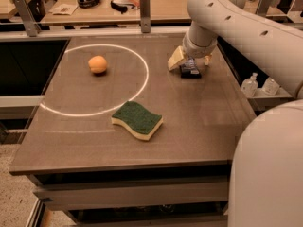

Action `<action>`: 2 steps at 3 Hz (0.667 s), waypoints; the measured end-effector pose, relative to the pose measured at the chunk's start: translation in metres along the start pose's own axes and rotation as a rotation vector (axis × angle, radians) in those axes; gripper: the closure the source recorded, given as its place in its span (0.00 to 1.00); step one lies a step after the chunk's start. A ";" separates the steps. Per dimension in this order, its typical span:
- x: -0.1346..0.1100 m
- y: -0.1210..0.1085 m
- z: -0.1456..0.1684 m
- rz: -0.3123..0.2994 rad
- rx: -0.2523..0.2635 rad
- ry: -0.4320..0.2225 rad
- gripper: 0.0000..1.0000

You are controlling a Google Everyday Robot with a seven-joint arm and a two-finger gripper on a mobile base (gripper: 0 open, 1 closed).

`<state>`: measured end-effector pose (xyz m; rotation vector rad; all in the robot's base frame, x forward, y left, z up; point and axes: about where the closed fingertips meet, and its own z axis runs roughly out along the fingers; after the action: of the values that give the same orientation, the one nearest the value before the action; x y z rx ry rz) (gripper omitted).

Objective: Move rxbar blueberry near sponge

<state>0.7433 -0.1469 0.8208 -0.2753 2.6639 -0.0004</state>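
Observation:
The rxbar blueberry (pixel 190 70), a small dark bar with pale print, lies flat at the table's far right. My gripper (pixel 191 63) is lowered right over it, with one pale finger (pixel 176 58) to the bar's left and the other (pixel 207 59) to its right. The jaws stand open around the bar and its far end is hidden under the wrist. The sponge (pixel 137 119), dark green on top over pale yellow foam, lies near the table's front middle, well apart from the bar.
A round orange fruit (pixel 97 64) sits at the far left inside a white circle line (pixel 142 86) on the brown table (pixel 208 126). The white arm reaches in from the right. A cluttered bench stands behind the table.

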 end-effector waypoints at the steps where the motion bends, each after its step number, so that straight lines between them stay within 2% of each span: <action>1: -0.001 0.000 -0.003 -0.002 0.000 0.000 0.64; 2: -0.005 0.000 -0.010 -0.002 0.000 0.000 0.87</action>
<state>0.7434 -0.1466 0.8317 -0.2781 2.6641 -0.0017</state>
